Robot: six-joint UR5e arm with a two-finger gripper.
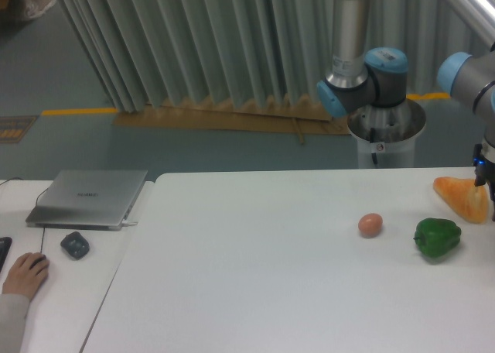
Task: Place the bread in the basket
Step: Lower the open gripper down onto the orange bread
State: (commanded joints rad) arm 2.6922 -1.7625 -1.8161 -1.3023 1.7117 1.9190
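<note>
a laptop (89, 197) sits far left by someone's hand (25, 274) at a mouse. mid-right lies an egg (370, 224), then a green pepper (437, 238). the bread (462, 198) rests at the table's right edge, no basket in sight. my claw (484, 169) is mostly out of frame, so whether it's parted or closed i can't tell. the loaf looks light with a glossy, likely slick crust; i'd grip across its thick middle, gently.

The bread (462, 199) lies at the table's (255, 260) far right edge, the gripper (486, 175) partly visible above it; pepper (437, 238) and egg (370, 224) lie nearby.
</note>
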